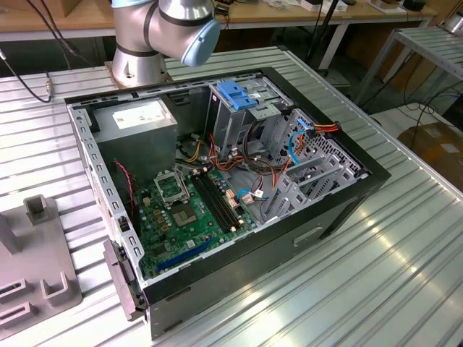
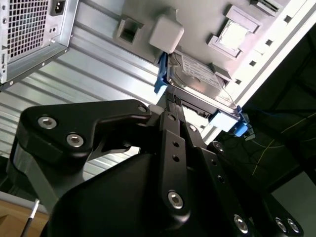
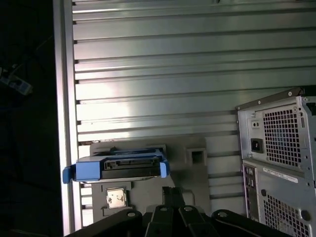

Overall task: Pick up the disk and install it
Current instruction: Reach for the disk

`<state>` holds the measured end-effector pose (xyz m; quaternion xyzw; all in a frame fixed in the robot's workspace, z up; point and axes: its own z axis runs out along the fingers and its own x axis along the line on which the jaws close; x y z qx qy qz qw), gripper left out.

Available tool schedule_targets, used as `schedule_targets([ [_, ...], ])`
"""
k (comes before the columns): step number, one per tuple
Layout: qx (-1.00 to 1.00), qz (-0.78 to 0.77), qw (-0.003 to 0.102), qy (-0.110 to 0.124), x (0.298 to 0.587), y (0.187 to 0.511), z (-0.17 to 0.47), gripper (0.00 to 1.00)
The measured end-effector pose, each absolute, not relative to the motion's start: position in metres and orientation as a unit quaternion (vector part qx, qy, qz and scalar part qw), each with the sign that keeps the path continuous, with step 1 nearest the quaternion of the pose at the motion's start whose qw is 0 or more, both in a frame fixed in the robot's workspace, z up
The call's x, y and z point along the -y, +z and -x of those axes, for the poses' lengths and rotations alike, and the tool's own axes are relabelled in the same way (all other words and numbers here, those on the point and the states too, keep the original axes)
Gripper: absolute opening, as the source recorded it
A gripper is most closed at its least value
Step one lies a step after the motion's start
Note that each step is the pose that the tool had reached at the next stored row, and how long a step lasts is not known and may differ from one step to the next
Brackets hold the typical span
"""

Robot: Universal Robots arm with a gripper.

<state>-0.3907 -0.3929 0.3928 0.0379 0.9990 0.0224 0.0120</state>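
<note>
While the gripper (image 2: 174, 101) hangs above it, the disk (image 2: 200, 79): one, upright in the grey holder plate (image 3: 197, 148), near the edge of the ribbed metal table (image 3: 163, 64), well apart from the computer case (image 3: 281, 163).
Counts: one disk; one blue carrier rail (image 3: 89, 170) with two end tabs; one holder plate; one square chip (image 3: 116, 197) beside the disk on that plate; one case; one arm (image 1: 166, 29).
Writing: one pale label on the disk's metal face in the second wrist view; its print is too small to tell.
Direction: connector edge up, broad faces to the sides. The edge with the dark connector strip faces the gripper and runs along the table's ribs, a blue tab at each end. Which side is the longer I cannot tell.
Gripper: fingers together, holding nothing, tips above the disk.
Exterior view: the case lies open in the middle of the frame. The arm's base is at the upper left. One fixed blue bracket (image 1: 235, 94) tops the drive cage, upper centre.
</note>
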Motion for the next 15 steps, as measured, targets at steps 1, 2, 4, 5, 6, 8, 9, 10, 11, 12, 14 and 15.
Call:
schedule_targets([
  [1,-0.999,-0.038,0.012,0.022,0.393,0.393,0.396,0.10],
  [2,-0.999,-0.038,0.011,0.022,0.393,0.393,0.400,0.10],
  [4,-0.999,-0.038,0.011,0.022,0.392,0.393,0.407,0.10],
  [5,-0.999,-0.038,0.011,0.022,0.392,0.393,0.410,0.10],
  [6,-0.999,-0.038,0.011,0.022,0.392,0.393,0.413,0.10],
  [8,-0.999,-0.038,0.011,0.022,0.391,0.392,0.423,0.10],
  [9,-0.999,-0.038,0.010,0.022,0.391,0.392,0.430,0.10],
  [10,-0.999,-0.038,0.010,0.022,0.390,0.392,0.434,0.10],
  [11,-0.999,-0.038,0.010,0.022,0.390,0.392,0.438,0.10],
  [12,-0.999,-0.038,0.010,0.022,0.390,0.392,0.440,0.10],
  [14,-0.999,-0.038,0.009,0.022,0.389,0.392,0.449,0.10],
  [15,-0.999,-0.038,0.009,0.022,0.389,0.392,0.452,0.10],
])
